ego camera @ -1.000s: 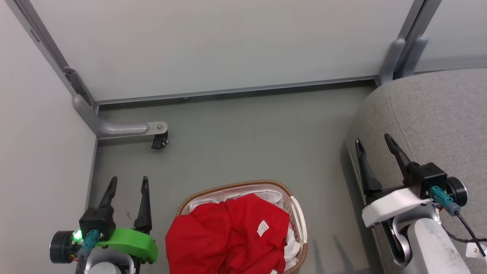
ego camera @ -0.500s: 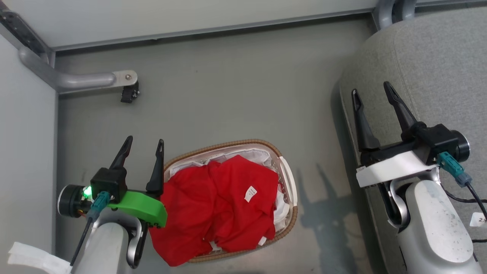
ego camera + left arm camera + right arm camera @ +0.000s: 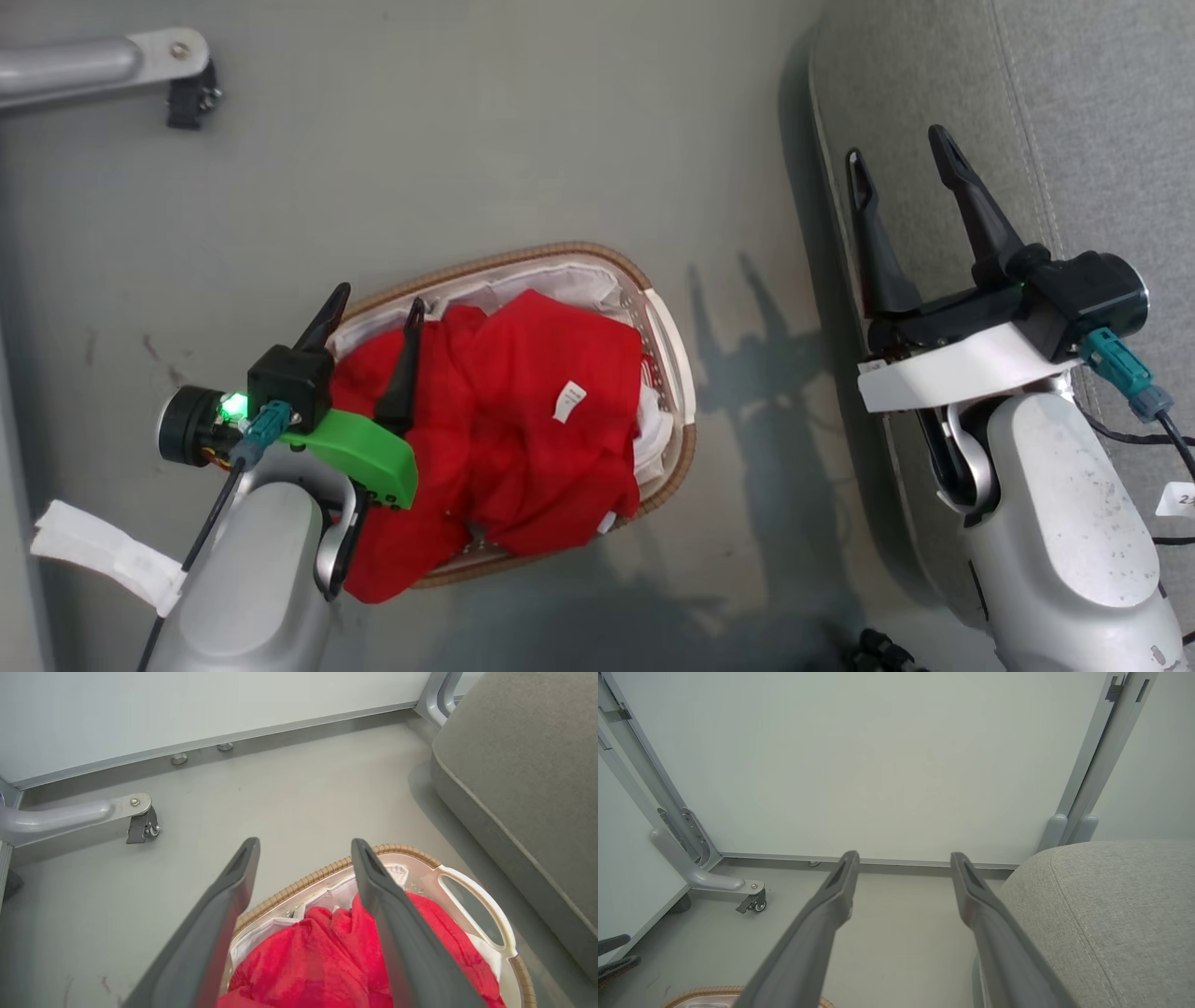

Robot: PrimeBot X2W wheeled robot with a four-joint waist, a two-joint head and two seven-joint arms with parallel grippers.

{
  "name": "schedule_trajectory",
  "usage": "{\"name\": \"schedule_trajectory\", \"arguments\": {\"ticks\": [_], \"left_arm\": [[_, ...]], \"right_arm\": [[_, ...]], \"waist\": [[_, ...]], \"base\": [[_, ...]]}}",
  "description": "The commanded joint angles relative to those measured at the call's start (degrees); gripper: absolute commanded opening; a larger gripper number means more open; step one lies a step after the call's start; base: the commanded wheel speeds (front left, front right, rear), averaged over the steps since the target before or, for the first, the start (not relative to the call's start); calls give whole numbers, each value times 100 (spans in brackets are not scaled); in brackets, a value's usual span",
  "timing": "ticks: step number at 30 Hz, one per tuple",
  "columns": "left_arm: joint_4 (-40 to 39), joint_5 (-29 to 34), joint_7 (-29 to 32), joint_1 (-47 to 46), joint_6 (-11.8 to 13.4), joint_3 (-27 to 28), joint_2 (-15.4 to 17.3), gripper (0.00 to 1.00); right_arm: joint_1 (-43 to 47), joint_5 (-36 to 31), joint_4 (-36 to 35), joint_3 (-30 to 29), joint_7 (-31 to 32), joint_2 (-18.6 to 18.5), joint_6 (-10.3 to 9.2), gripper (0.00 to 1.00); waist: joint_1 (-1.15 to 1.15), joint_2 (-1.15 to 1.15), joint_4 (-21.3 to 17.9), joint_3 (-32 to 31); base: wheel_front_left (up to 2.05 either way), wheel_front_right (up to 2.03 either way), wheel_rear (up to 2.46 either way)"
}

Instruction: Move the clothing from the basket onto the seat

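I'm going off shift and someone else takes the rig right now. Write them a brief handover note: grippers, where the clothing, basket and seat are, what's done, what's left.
Left gripper: open, empty, above the left end of the basket, over the clothing.
Right gripper: open, empty, above the edge of the seat.
Clothing: piled in the basket, one fold hanging over its near rim. Basket on the floor, left of the seat.
Done: grippers lowered, clothing not moved yet.
Left: grasp the clothing, carry it onto the seat.
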Motion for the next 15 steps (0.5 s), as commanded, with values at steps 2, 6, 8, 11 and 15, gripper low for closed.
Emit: {"name": "schedule_trajectory", "arguments": {"ticks": [2,6,8,11,15], "left_arm": [[152,-42,-4,-187,-17,-100,97,100],[522,-40,-4,-317,-16,-375,137,100],[698,-57,-4,-377,-16,-464,152,100],[964,9,-4,-432,-16,-721,179,100],[1237,84,-5,-547,-16,-918,218,100]], "right_arm": [[-85,81,-47,3,-13,-16,-4,100],[-126,51,-69,50,-13,-16,-4,100],[-166,58,-79,63,-13,-16,-4,100],[-186,82,-113,75,-13,-17,-4,100],[-215,35,-87,97,-13,-18,-4,100]], "waist": [[-1,0,-291,543],[-1,0,-329,768],[-1,0,-351,862],[-1,0,-380,1008],[-1,0,-381,1167]], "base": [[0,0,0],[0,0,0],[0,0,0],[0,0,0],[0,0,0]]}}
